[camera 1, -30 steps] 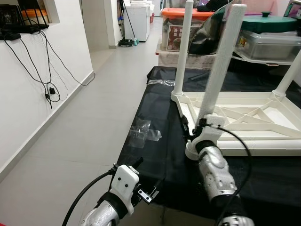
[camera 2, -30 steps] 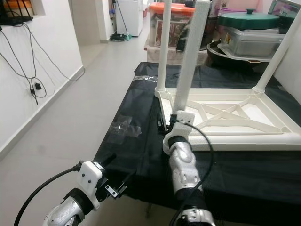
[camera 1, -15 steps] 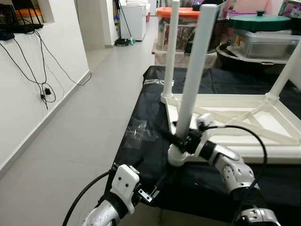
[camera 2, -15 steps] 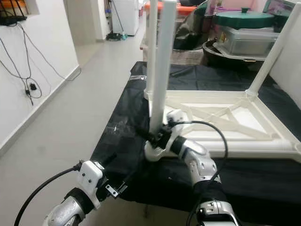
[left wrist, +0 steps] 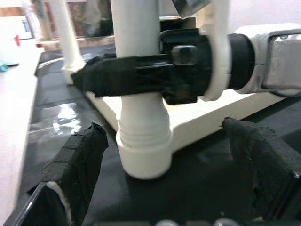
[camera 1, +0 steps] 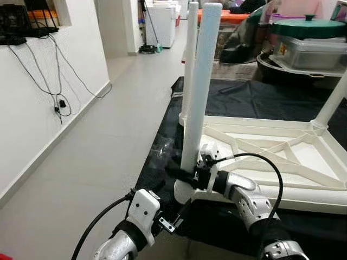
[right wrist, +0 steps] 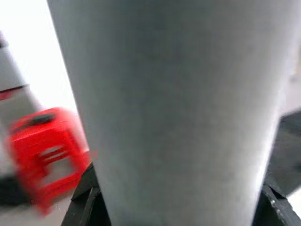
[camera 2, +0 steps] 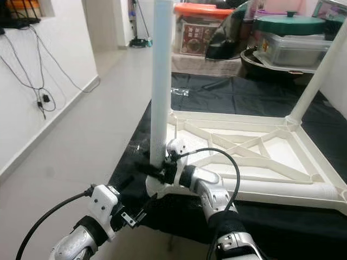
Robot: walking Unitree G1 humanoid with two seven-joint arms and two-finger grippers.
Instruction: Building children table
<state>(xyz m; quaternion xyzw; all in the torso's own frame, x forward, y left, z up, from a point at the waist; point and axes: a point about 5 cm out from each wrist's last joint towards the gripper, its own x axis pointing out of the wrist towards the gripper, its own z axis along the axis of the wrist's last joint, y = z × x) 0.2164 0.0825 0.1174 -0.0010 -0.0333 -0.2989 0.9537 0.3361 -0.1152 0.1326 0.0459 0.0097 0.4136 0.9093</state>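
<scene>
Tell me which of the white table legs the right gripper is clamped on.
The near-corner leg, closest to the robot: the right gripper grips it just above its socket. The other legs stand free at the far corners.

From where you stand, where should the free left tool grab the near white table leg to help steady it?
Grip the near leg on its bare round shaft above the right tool, coming in level from the robot's left. The shaft stands upright, smooth and even there. Lower down, the right tool clamps it just above the wider collar. The left tool hangs open, below.
</scene>
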